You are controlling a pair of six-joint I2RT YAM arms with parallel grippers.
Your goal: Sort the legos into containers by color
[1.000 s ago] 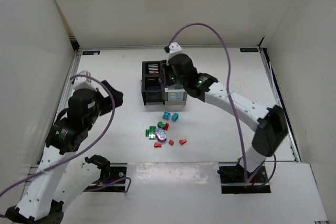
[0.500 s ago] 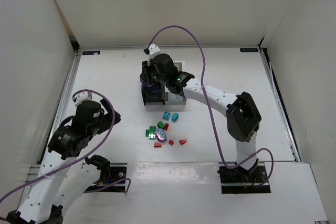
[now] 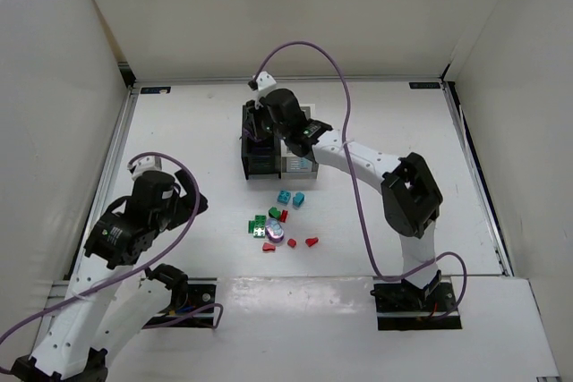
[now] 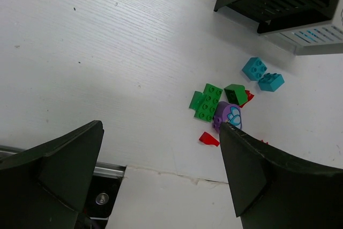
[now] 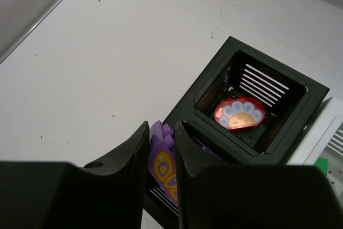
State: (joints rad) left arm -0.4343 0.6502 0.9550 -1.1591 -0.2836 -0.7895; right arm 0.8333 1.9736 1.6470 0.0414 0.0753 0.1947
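Note:
My right gripper [image 5: 162,130] is shut on a purple lego with a yellow pattern [image 5: 165,165] and holds it over the near compartment of the black bin [image 5: 214,127]. A red flower piece [image 5: 239,115] lies in the far compartment. In the top view the right gripper [image 3: 261,128] sits over the black bin [image 3: 260,160], with the white bin [image 3: 299,165] beside it. Loose legos lie below the bins: two teal bricks [image 3: 291,198], green pieces [image 3: 260,224], a purple piece [image 3: 274,233] and red pieces [image 3: 303,242]. My left gripper [image 4: 161,154] is open and empty, above the table left of the pile.
The near table edge with a metal rail [image 4: 110,171] shows in the left wrist view. White walls enclose the table on three sides. The right arm's purple cable [image 3: 340,78] arcs over the back of the table.
The right arm swung left from the white bin to over the black bin. The left arm drew down and back toward the near edge, then barely moved.

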